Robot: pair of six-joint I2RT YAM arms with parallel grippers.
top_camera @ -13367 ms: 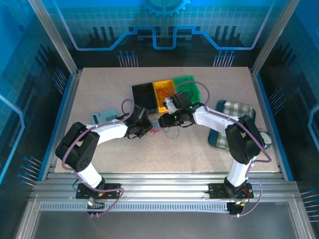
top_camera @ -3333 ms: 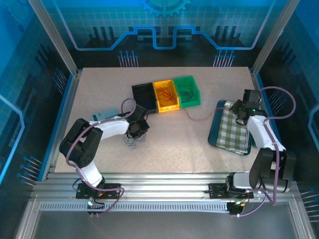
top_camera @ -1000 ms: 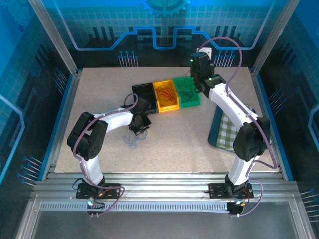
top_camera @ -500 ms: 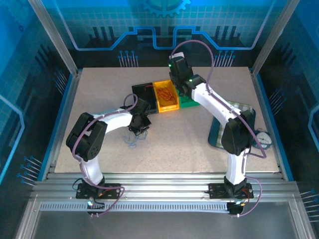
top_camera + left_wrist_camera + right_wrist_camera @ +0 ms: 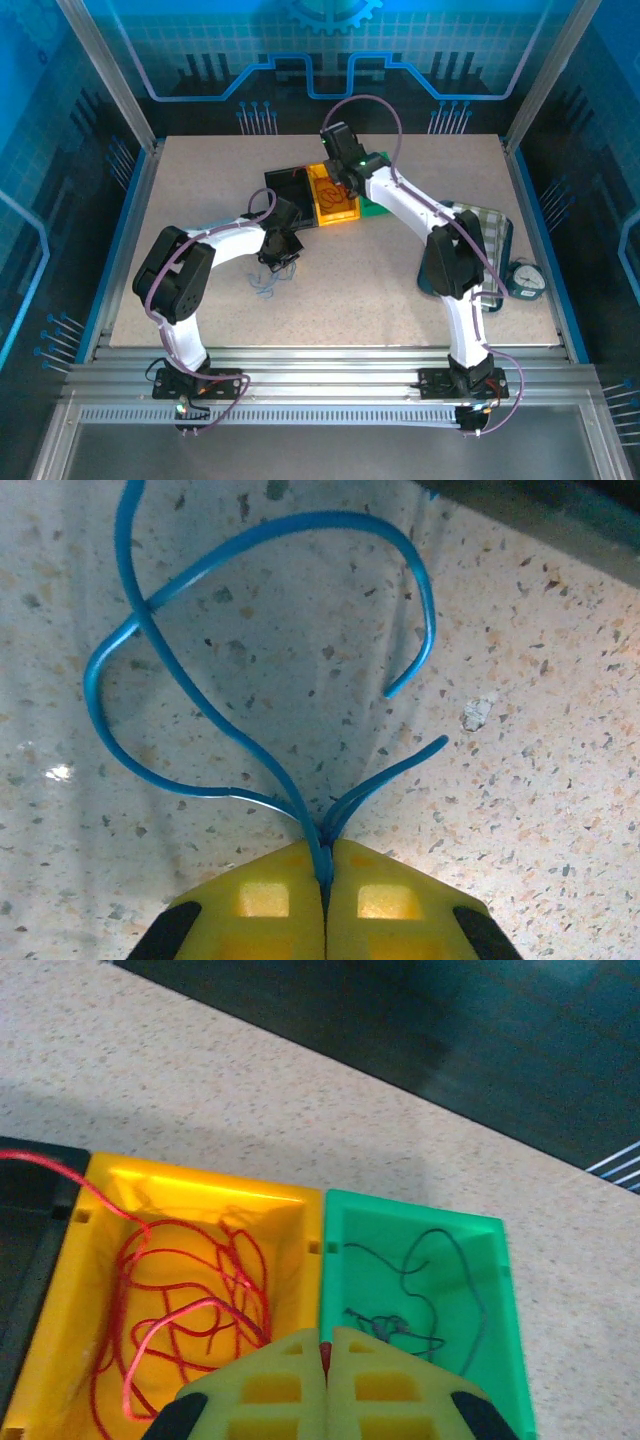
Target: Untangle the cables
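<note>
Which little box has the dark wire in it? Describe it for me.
At the far middle of the table, three bins sit in a row. Take the green bin at the right end: it alone holds a thin dark wire, while the yellow bin beside it holds red wire.

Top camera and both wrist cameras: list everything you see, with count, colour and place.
black bin: one, black, left end of bin row, far centre
yellow bin: one, yellow, middle of row
green bin: one, green, right end
red cable: one bunch, red, in yellow bin, strand crossing black bin
dark green cable: one, dark green, in green bin
blue cable: one, blue, over bare table
checked cloth: one, green-white, right side
clock: one, pale-faced, right edge
left gripper: shut on blue cable
right gripper: shut on red cable
</note>
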